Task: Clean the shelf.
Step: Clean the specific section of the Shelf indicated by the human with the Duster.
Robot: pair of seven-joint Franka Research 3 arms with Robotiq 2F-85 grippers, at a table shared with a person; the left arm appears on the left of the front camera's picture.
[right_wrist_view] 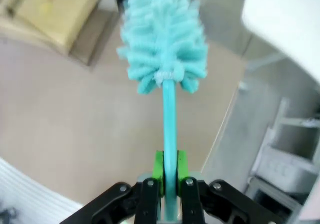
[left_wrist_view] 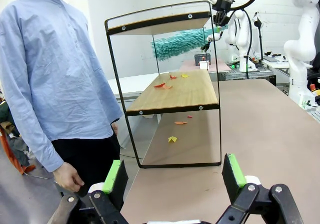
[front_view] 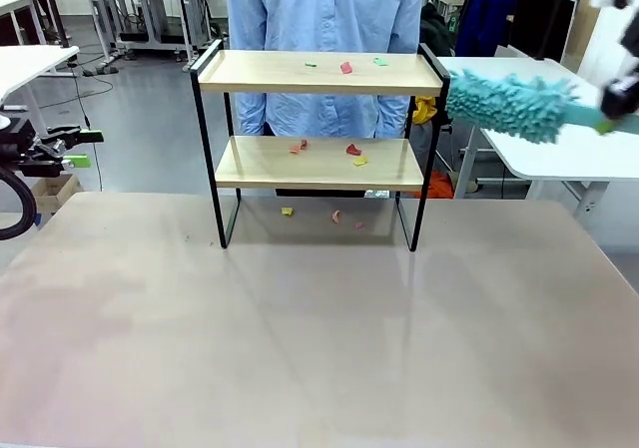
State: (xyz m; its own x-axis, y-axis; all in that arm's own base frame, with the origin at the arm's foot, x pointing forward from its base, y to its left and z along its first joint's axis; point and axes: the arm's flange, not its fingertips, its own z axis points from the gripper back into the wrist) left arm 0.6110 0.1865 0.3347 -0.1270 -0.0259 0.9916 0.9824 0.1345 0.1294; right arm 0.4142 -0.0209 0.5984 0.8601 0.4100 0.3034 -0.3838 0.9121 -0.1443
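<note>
You have the shelf (front_view: 280, 72) at the table's (front_view: 319, 348) twelve o'clock with coloured scraps (front_view: 346, 67) on both boards, your right hand (right_wrist_view: 169, 170) pinching the teal duster (front_view: 509, 104) at the shelf's three o'clock, and your left hand (left_wrist_view: 173, 171) spread wide at nine o'clock.

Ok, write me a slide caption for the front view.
Right tool holds a teal duster beside the two-tier shelf strewn with coloured scraps; a person stands behind.

Right arm (left_wrist_view: 300, 39) white, jointed; left gripper (left_wrist_view: 173, 171) black, green pads (left_wrist_view: 233, 170); person (left_wrist_view: 55, 79): light-blue shirt, black trousers.
</note>
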